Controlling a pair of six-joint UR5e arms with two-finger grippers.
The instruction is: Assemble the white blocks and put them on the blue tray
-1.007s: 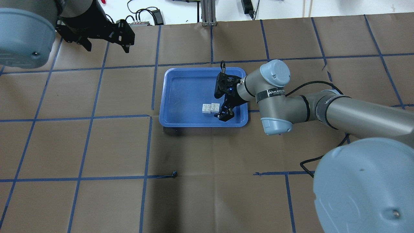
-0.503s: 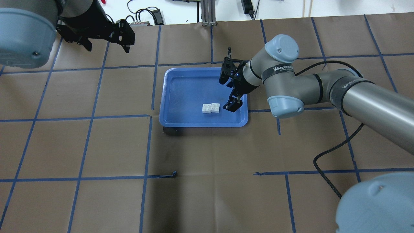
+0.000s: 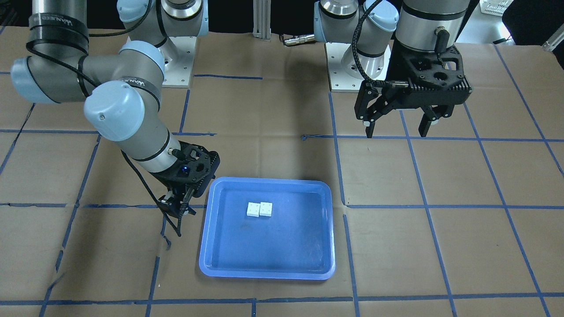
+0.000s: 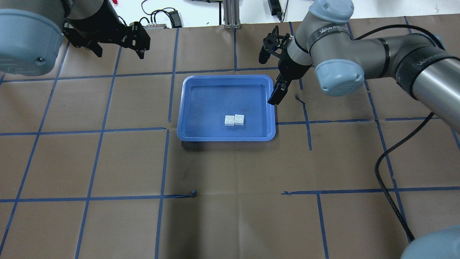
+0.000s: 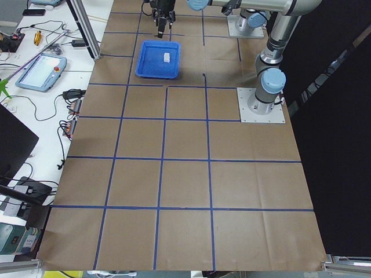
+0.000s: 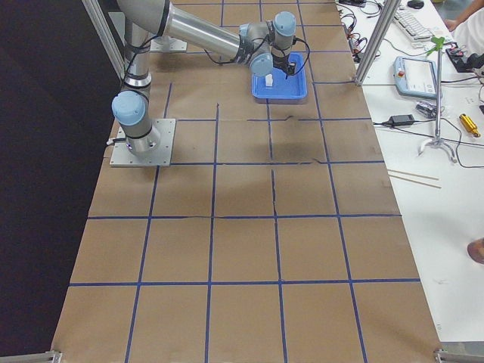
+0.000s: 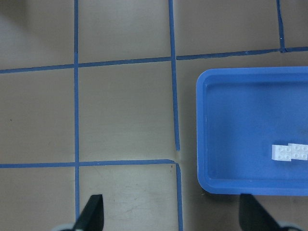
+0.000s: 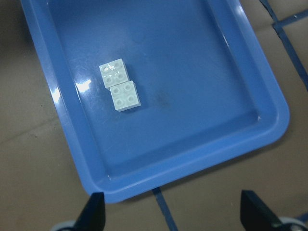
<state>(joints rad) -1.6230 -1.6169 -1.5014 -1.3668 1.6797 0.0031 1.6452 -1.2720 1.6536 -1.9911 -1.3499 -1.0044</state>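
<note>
White blocks (image 4: 234, 120): two small square bricks, pressed edge to edge with a slight stagger, studs up. They lie flat inside the blue tray (image 4: 183, 108), right of its middle and toward the robot's side in the overhead view.

Right wrist view shows four round studs on each brick and the offset at the join. The overhead view gives only two pale squares. Left wrist view cuts the farther brick at the frame edge. In both side views the pair is a white speck.

Count: two bricks, one tray, two grippers.

Right gripper (image 4: 266, 82): fingers spread wide, holding nothing, over the tray's far right corner, apart from the bricks.

Left gripper (image 4: 120, 54): fingers spread, empty, well apart from the tray above the brown paper.
</note>
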